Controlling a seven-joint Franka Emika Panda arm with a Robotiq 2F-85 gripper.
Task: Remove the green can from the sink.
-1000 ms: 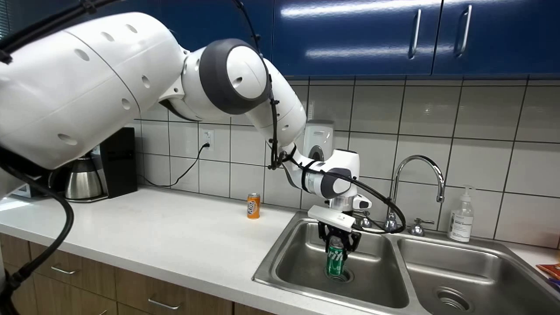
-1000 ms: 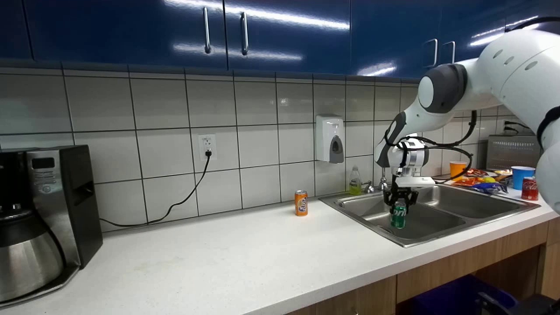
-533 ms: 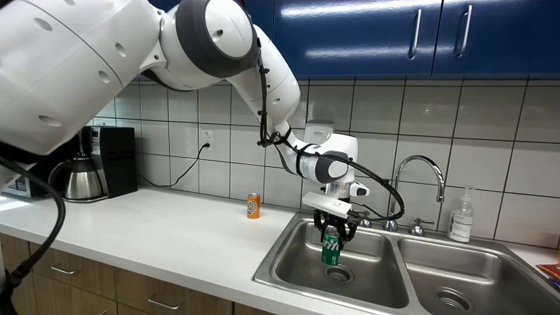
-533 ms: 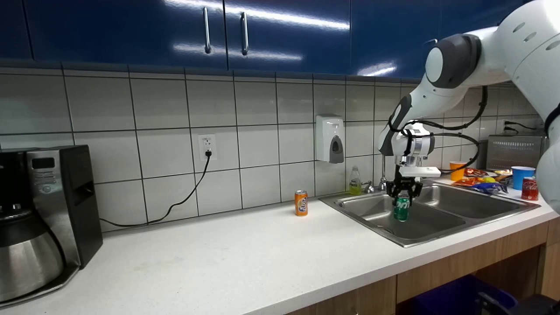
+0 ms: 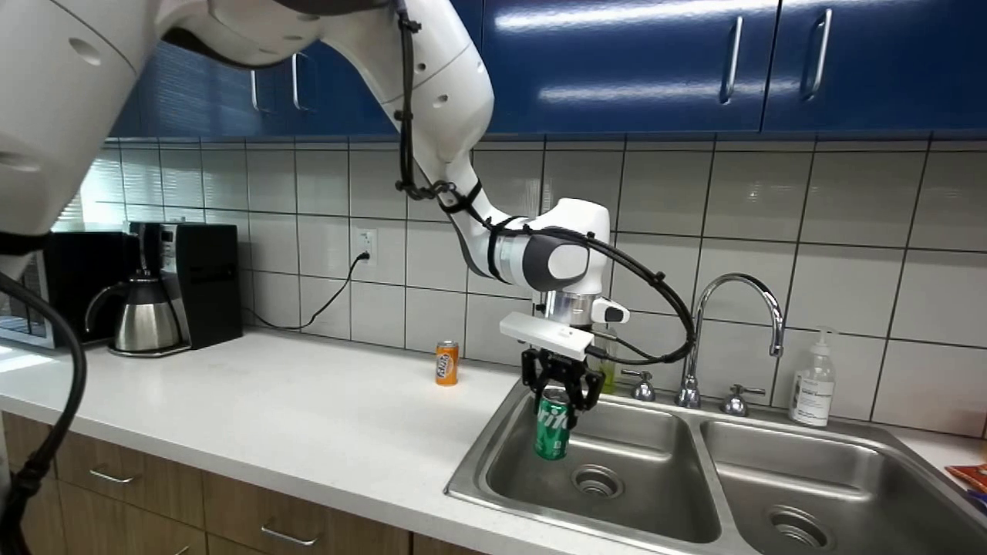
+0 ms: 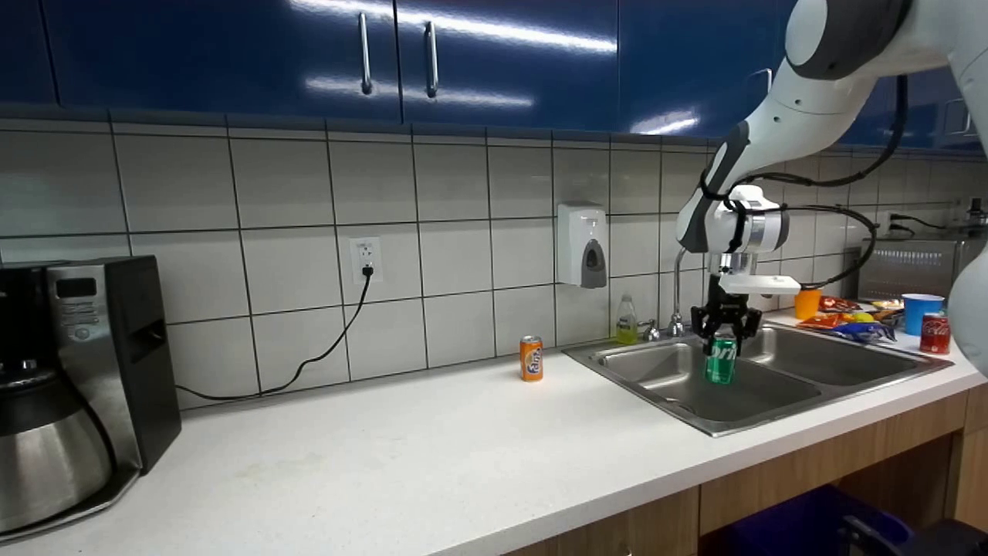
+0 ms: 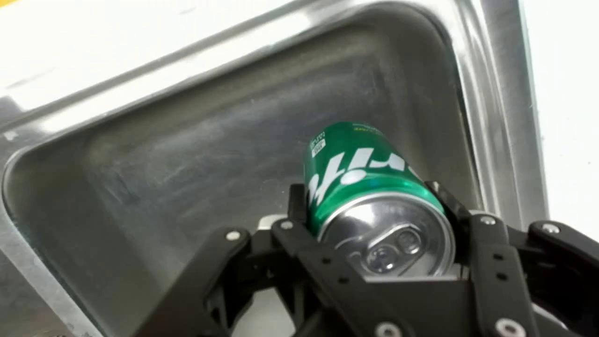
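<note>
The green can [image 5: 552,435] with white lettering and a silver top is held upright between the two black fingers of my gripper [image 5: 552,408]. In an exterior view the can [image 6: 721,366] and gripper [image 6: 723,345] hang over the near-side basin of the steel sink [image 6: 656,398]. The can appears lifted off the basin floor, away from the drain. In the wrist view the can [image 7: 355,164] shows its lid towards me, with my gripper's fingers [image 7: 368,194] touching both sides. The sink's rim [image 7: 503,117] runs around it there.
An orange can [image 5: 446,363] stands on the white counter [image 5: 324,416]. A curved chrome faucet [image 5: 698,324] rises behind the sink. A pump bottle [image 5: 813,389] stands behind the other basin. A coffee maker [image 6: 123,347] stands at the counter's far end. Cups and a red can [image 6: 935,333] stand beyond the sink.
My gripper has risen with the green can, from just over the drain to higher above the basin, and shifted towards the sink's edge by the counter with the orange can.
</note>
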